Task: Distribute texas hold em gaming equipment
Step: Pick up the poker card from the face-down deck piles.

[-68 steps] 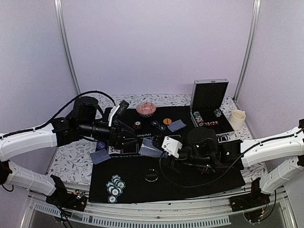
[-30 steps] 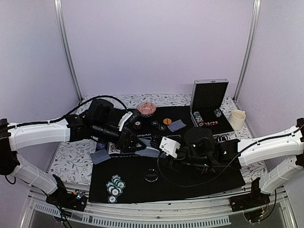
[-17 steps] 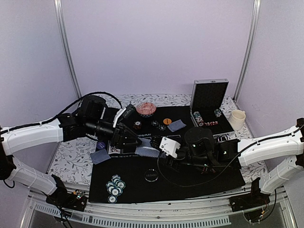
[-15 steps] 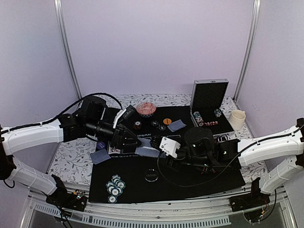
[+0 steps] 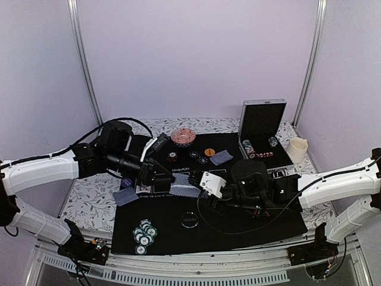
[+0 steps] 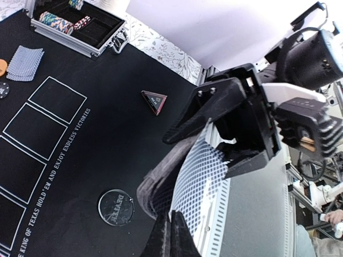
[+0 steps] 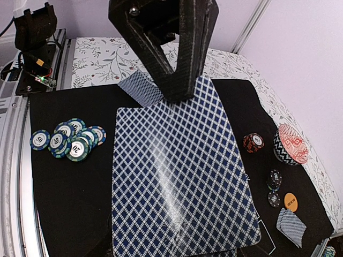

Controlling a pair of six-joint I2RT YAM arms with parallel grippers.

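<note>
Two-arm hold over the black mat [image 5: 250, 229].
Your right jaws grip the playing cards [image 5: 185, 190] above the mat's middle; your left jaws are pinched tight on the top card's [image 7: 182, 171] far edge.

The cards [image 7: 182, 171] show a blue-white diamond lattice; chips [image 7: 67, 139] are teal-striped; the mat [image 6: 107, 139] black.

Blue-diamond-backed deck [image 7: 182, 171] is held backs-up, off the middle of the black mat [image 5: 238, 229]. Teal chips [image 5: 144, 232] sit clumped at the mat's near-left corner. The red-and-white bowl is at its far edge, with the orange button [image 5: 209, 152] and a small card pile [image 5: 221, 157] just nearer. The red-edged triangle [image 6: 154, 100] lies flat on its right half, and the round dealer button [image 5: 189, 219] is near-centre.
</note>
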